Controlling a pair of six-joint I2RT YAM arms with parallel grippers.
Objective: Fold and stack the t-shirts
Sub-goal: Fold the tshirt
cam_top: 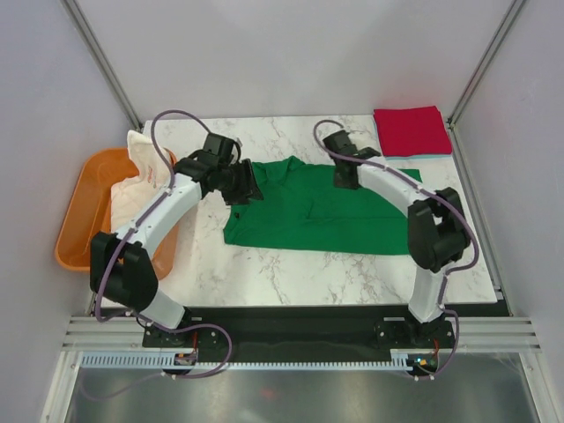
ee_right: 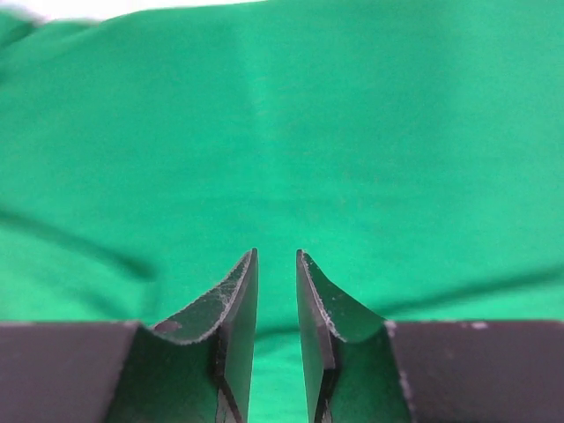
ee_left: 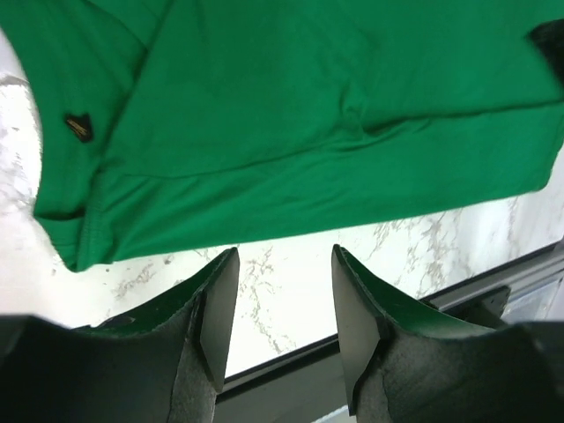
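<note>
At the green t-shirt [cam_top: 317, 207] flat mid-frame on the bench [cam_top: 264, 269]: left jaws half open, right jaws parted narrowly, both empty. Red t-shirt [cam_top: 410, 130] folded upper right.

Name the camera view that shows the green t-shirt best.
The top external view: it alone shows the whole green t-shirt lying on the marble table. The left wrist view shows only part of it and a small dark label. The right wrist view is just green cloth filling the frame.

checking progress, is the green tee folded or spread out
spread, at most partly folded: green tee lies flat and wide on the table, not compact like the red tee.
</note>
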